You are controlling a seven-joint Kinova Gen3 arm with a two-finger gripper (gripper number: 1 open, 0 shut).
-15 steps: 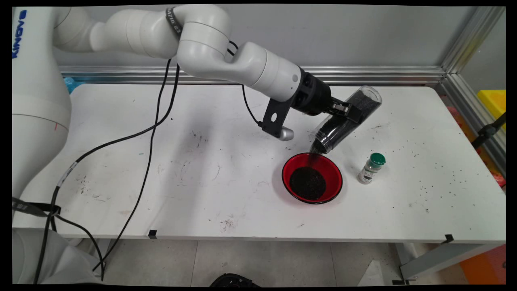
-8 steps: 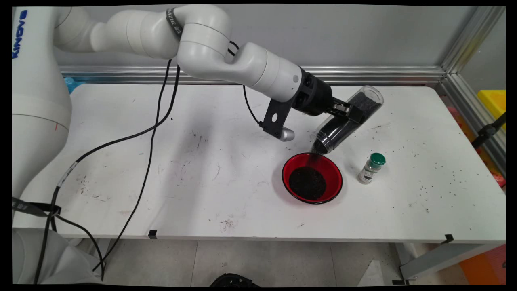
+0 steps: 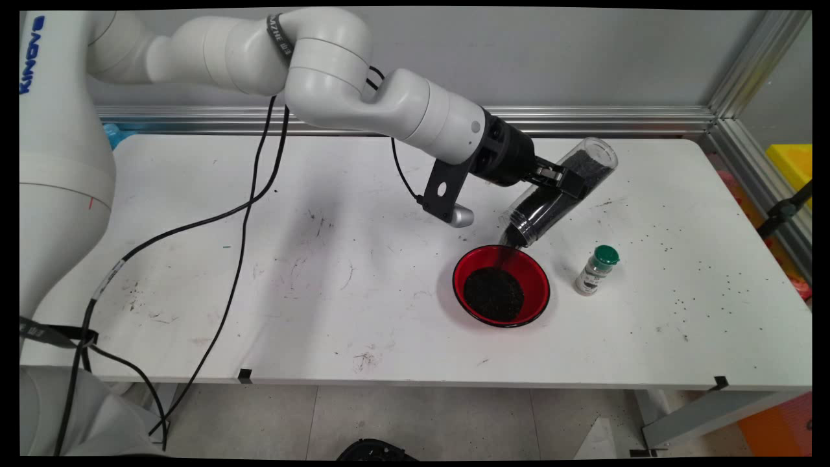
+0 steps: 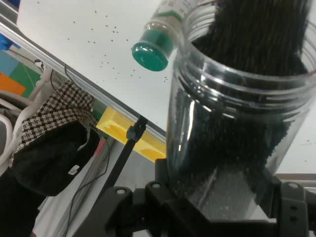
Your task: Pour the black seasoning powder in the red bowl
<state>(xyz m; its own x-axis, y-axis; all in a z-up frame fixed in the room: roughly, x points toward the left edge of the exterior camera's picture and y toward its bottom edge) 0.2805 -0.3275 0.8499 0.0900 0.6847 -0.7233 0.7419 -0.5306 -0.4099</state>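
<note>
My gripper (image 3: 563, 181) is shut on a clear plastic jar (image 3: 559, 192) of black grains, held tilted with its open mouth down over the far rim of a red bowl (image 3: 538, 280). A thin stream of grains falls from the mouth into the bowl, where a black heap (image 3: 494, 294) lies. In the hand view the jar (image 4: 232, 113) fills the right half, with the black grains sliding toward its threaded mouth, and the gripper (image 4: 212, 207) clamps its lower body.
A small spice bottle with a green cap (image 3: 596, 270) stands just right of the bowl; the same spice bottle (image 4: 160, 37) shows in the hand view. Black grains are scattered over the table's right part (image 3: 713, 279). Black cables (image 3: 240, 220) hang over the left of the table.
The jar has tipped slightly further and shifted a little right; grains keep streaming and the heap in the bowl has grown a bit.
</note>
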